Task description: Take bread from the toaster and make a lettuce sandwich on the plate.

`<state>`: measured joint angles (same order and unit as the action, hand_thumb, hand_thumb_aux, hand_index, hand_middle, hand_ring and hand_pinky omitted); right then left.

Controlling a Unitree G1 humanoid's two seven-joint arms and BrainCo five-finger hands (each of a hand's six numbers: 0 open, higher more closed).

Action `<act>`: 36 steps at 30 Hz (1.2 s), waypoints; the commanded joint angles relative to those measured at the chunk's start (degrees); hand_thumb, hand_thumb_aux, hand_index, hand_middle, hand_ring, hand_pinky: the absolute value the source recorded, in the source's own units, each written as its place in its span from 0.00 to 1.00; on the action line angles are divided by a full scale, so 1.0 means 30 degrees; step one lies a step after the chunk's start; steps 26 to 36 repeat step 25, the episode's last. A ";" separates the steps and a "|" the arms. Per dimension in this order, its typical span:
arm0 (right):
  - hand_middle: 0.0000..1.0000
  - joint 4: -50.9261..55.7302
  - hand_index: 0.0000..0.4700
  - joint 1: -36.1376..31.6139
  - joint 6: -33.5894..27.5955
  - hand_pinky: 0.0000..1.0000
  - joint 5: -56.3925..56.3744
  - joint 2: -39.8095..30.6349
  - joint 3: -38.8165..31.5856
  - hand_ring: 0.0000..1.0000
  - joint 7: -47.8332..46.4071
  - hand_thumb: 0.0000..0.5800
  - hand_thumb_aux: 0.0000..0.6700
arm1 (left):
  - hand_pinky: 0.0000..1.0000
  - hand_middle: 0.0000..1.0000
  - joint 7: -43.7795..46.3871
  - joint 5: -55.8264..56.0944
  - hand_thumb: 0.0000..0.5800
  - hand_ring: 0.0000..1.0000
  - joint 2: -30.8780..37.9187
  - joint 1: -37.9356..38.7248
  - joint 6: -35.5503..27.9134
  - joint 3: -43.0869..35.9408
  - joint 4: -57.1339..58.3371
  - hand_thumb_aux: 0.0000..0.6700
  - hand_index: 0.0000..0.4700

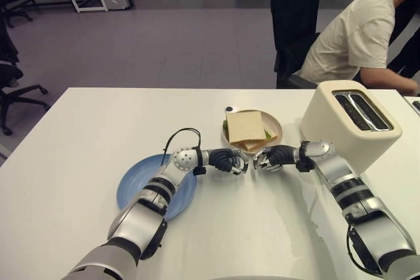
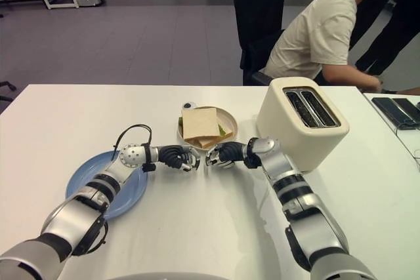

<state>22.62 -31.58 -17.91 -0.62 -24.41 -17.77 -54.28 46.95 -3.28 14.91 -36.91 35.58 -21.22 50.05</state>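
Note:
A sandwich (image 1: 244, 128), white bread slices with green lettuce showing at the edges, lies in a cream bowl (image 1: 279, 126) at the table's middle. The blue plate (image 1: 134, 185) sits to the left, under my left forearm, with nothing on it. A cream toaster (image 1: 348, 126) stands at the right, and its two slots look dark and empty. My left hand (image 1: 226, 160) and right hand (image 1: 272, 157) face each other just in front of the bowl's near rim. Both have curled fingers with nothing visibly in them.
A small black-and-white round object (image 1: 230, 109) sits right behind the bowl. A seated person leans at the table's far right edge behind the toaster. A dark device (image 2: 397, 111) lies at the far right. Bare white table surrounds the plate and stretches to the front.

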 commanded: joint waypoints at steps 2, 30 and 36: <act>1.00 -1.0049 0.00 0.2704 -0.3323 1.00 -0.2794 0.0061 0.4363 1.00 0.2829 0.00 0.00 | 1.00 1.00 -0.0071 0.5908 0.87 1.00 0.2086 0.5145 -0.7409 0.3048 -1.3767 0.64 0.64; 0.00 -1.6730 0.00 1.2115 0.5950 0.00 0.4060 0.6657 0.3030 0.00 1.7168 0.00 0.00 | 0.00 0.00 -1.4149 0.0706 0.00 0.00 -0.3208 1.6285 -1.0474 0.5649 -2.6319 0.00 0.00; 0.00 -1.6730 0.00 1.2115 0.5950 0.00 0.4060 0.6657 0.3030 0.00 1.7168 0.00 0.00 | 0.00 0.00 -1.4149 0.0706 0.00 0.00 -0.3208 1.6285 -1.0474 0.5649 -2.6319 0.00 0.00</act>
